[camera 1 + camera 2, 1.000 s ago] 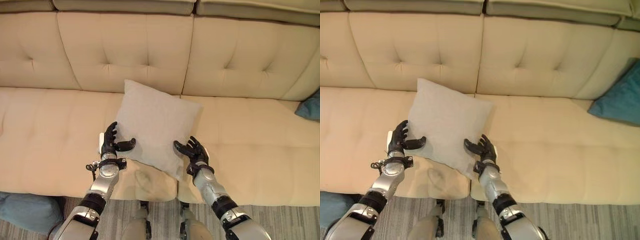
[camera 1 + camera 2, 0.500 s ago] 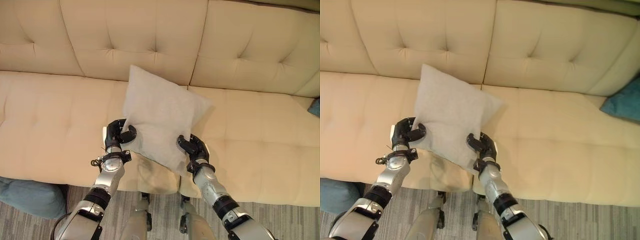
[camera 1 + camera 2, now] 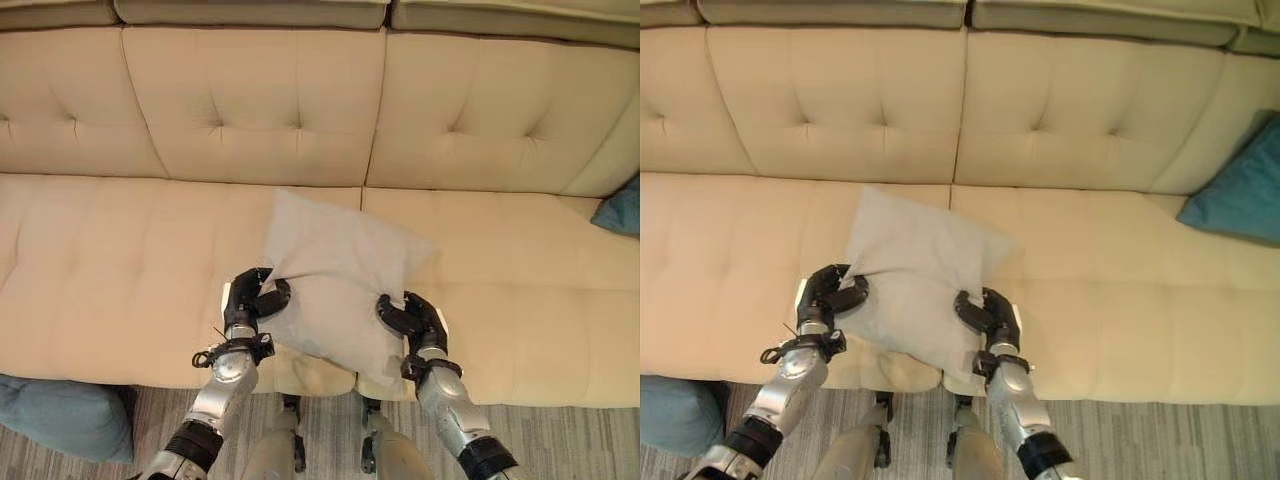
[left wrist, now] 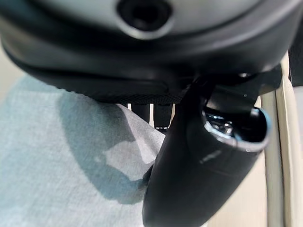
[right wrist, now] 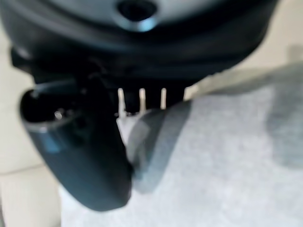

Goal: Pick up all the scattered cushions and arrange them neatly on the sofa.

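Over the beige sofa (image 3: 120,250), left hand (image 3: 245,300) and right hand (image 3: 415,318) each grip the grey cushion (image 3: 335,275) edges.

A grey cushion (image 3: 335,275) lies on the beige sofa (image 3: 120,250) seat. The left hand (image 3: 245,300) has its fingers (image 3: 272,296) curled over one cushion edge, and the right hand (image 3: 415,320) clamps the opposite edge. Beyond the right fingers, a teal cushion (image 3: 620,210) rests. A blue cushion (image 3: 55,420) lies on the floor (image 3: 560,440).

I get warm, even room light on the beige sofa (image 3: 250,110) with no glare. Soft shadows sit under the grey cushion (image 3: 335,280). My right wrist view is blurred throughout.
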